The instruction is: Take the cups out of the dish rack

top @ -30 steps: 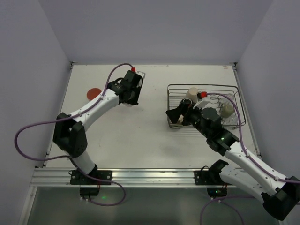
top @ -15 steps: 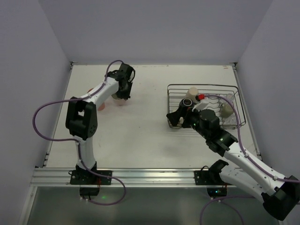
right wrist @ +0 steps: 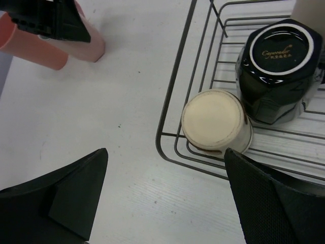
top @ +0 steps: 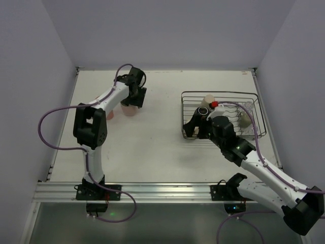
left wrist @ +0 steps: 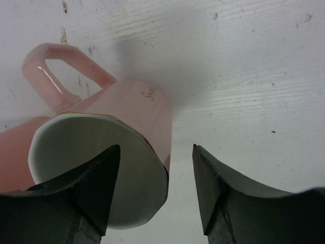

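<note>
A pale pink mug (left wrist: pixel 137 109) with a handle stands upright on the table, a small gap away from a salmon-orange cup (left wrist: pixel 12 152). My left gripper (left wrist: pixel 155 148) is open over its rim: one finger is inside the mug, the other is outside with a gap to the wall. In the top view this pink mug (top: pixel 129 110) sits left of centre. The dish rack (top: pixel 256 119) is on the right. My right gripper (right wrist: pixel 166 152) hangs open above the rack's near-left corner, over an upside-down beige cup (right wrist: pixel 216 122) beside an upside-down dark mug (right wrist: pixel 279 66).
More cups stand in the dish rack (right wrist: pixel 175 76), a beige one behind the dark mug and an olive-grey (top: pixel 245 118) one to its right. The salmon-orange cup (top: pixel 109 116) stands left of the pink mug. Walls close the table at the back and sides.
My left gripper has opened and let go of the pink mug, which now stands beside the salmon-orange cup. My right gripper has edged closer over the rack's near-left corner.
</note>
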